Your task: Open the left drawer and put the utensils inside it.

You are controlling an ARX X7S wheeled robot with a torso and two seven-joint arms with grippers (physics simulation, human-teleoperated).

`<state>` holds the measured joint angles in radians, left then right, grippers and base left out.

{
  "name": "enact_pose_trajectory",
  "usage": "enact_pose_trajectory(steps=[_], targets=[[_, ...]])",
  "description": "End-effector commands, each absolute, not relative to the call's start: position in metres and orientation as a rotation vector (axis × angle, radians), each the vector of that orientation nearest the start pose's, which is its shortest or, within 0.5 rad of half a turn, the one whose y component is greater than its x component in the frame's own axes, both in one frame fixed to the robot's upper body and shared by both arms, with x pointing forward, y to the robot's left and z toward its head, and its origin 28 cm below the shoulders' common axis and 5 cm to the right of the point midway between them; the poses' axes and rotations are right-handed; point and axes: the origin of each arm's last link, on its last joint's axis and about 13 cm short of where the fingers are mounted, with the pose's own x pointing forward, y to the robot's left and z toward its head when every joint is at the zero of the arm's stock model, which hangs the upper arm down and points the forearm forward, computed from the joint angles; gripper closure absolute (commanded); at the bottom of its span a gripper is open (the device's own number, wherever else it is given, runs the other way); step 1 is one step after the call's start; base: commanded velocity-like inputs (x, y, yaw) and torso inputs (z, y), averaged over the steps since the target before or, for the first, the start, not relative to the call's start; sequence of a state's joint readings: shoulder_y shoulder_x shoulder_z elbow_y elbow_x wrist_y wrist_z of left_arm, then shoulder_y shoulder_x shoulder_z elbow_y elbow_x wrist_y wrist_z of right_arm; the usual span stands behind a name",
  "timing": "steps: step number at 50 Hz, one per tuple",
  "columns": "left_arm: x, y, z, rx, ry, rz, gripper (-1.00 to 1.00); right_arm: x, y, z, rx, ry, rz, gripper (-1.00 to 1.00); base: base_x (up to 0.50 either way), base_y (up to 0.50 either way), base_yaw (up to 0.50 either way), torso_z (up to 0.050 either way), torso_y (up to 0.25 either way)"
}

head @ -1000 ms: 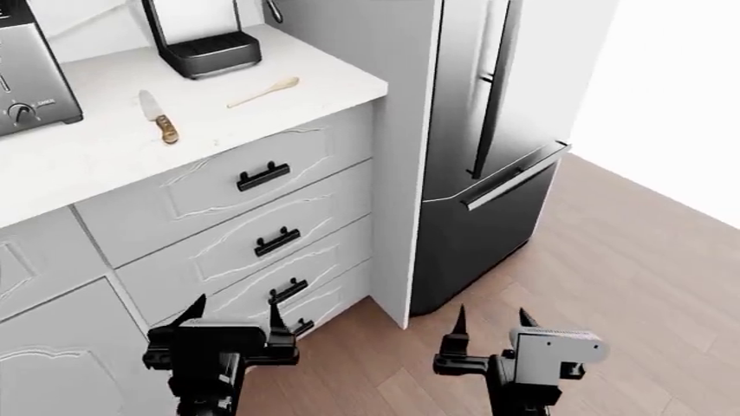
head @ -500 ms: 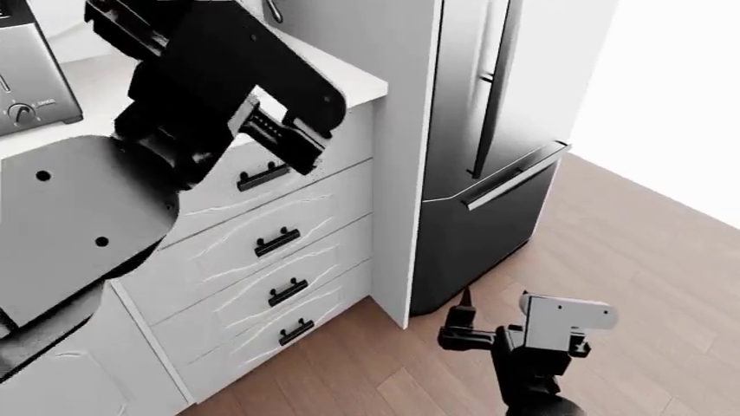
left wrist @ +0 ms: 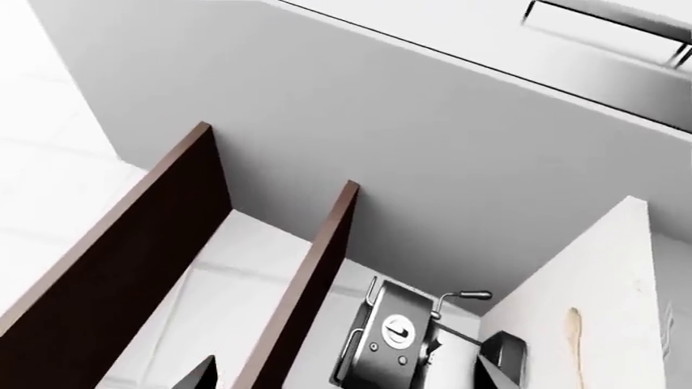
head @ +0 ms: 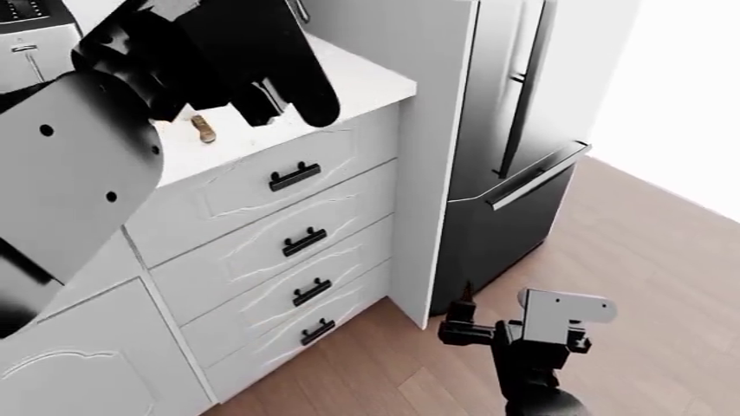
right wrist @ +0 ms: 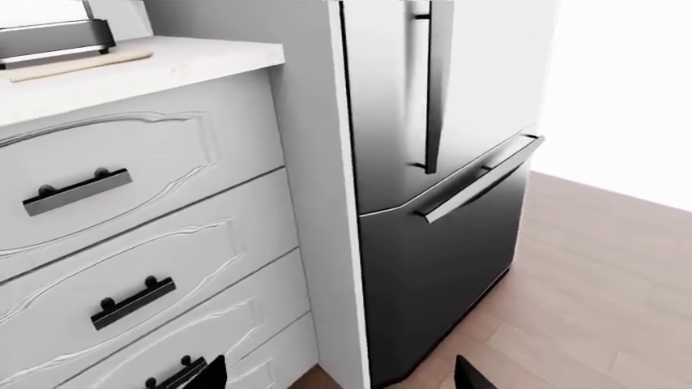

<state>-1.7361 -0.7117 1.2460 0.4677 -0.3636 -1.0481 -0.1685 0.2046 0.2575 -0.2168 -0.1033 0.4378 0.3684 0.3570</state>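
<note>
You can count four white drawer fronts stacked in one column in the head view: the top drawer (head: 269, 173), the second drawer (head: 289, 236), the third drawer (head: 303, 288) and the fourth drawer (head: 310, 328). Each one carries one small black bar handle, so there are four handles.

On the table (head: 370, 82) only one utensil part shows in the head view, the brown knife handle (head: 204, 129). One pale wooden spoon (left wrist: 572, 344) shows in the left wrist view.

There is one steel refrigerator (head: 521, 147), with two long handles on it. You see one toaster (head: 29, 35) and one coffee machine (left wrist: 391, 340).

Two robot arms are visible, the left arm (head: 139, 113) and the right arm (head: 538, 351).
</note>
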Motion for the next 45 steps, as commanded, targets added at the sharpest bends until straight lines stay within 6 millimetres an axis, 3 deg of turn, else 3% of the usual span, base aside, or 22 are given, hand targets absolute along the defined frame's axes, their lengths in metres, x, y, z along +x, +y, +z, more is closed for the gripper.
enact_pose_trajectory(steps=[1, 23, 28, 45], targets=[[0.2819, 0.2262, 0.3627, 1.264, -0.424, -0.055, -1.00, 0.2466, -0.1026, 0.0548, 0.076, 0.161, -0.074, -1.00, 0.31, 0.39, 0.00, 0.000, 0.000], [0.2839, 0.2239, 0.3634, 1.264, -0.420, -0.069, -1.00, 0.2484, -0.1013, 0.0523, 0.068, 0.161, -0.070, -1.00, 0.31, 0.39, 0.00, 0.000, 0.000], [0.2849, 0.2238, 0.3629, 1.264, -0.415, -0.075, -1.00, 0.2464, -0.0987, 0.0543, 0.084, 0.131, -0.004, -1.00, 0.04, -0.03, 0.00, 0.000, 0.000], [0.2857, 0.2246, 0.3657, 1.272, -0.408, -0.072, -1.00, 0.2481, -0.1013, 0.0540, 0.069, 0.159, -0.054, -1.00, 0.39, -0.31, 0.00, 0.000, 0.000]])
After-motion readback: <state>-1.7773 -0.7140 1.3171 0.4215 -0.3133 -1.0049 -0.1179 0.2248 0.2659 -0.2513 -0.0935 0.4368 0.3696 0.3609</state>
